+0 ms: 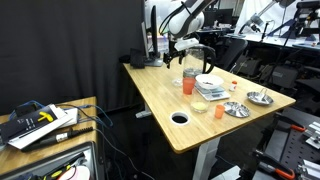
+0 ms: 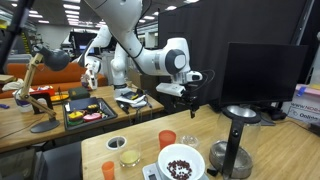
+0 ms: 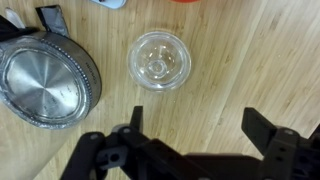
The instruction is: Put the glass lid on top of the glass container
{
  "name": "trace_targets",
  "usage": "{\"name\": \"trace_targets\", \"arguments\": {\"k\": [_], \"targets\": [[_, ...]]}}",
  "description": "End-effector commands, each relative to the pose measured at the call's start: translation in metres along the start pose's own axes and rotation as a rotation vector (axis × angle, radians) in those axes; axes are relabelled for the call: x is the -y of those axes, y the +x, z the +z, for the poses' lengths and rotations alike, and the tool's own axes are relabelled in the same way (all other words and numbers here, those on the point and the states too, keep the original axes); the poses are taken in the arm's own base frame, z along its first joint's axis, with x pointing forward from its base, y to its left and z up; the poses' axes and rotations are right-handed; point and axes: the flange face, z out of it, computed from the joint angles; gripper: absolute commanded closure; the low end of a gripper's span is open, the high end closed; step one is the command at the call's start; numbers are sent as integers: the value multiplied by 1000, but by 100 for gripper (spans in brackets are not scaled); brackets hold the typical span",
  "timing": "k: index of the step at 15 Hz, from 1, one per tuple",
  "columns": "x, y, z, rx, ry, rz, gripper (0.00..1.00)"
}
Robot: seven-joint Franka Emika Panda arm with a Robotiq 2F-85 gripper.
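On the wooden table [image 3: 250,60], in the wrist view, the glass lid [image 3: 160,58] lies flat on the bare wood. It is round, so it has no long axis, and its broad face is turned up toward the camera. Concentric rings show through the clear glass, but I cannot tell whether a knob points up or down. Just beside it, not touching, sits a round electric kettle [image 3: 45,82] with a beaded rim. The gripper [image 3: 190,120] hangs over the table with its two dark fingers [image 3: 130,125] spread wide and nothing between them. The lid lies beyond the fingertips, apart from them and a little nearer the finger on the side of the kettle.

Nearer the camera in an exterior view, the glass container [image 2: 118,150] stands upright, its mouth uncovered, among an orange cup [image 2: 167,140] and a white bowl [image 2: 181,162] holding dark beans. The gripper [image 2: 190,98] is well behind these things and pointing down. A black monitor [image 2: 262,75] stands at the far side, and the kettle's black handle [image 2: 238,140] rises near the bowl.
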Motion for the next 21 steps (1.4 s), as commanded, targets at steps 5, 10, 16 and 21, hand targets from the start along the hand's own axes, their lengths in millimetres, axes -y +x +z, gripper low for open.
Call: {"name": "trace_targets", "arguments": {"k": [5,10,16,21], "targets": [[-17,7,35,21,15,151,0],[-38,5,68,65,0,243,0],[-44,0,96,128,3,302,1],[-45,1,105,154,-1,313,33]]}}
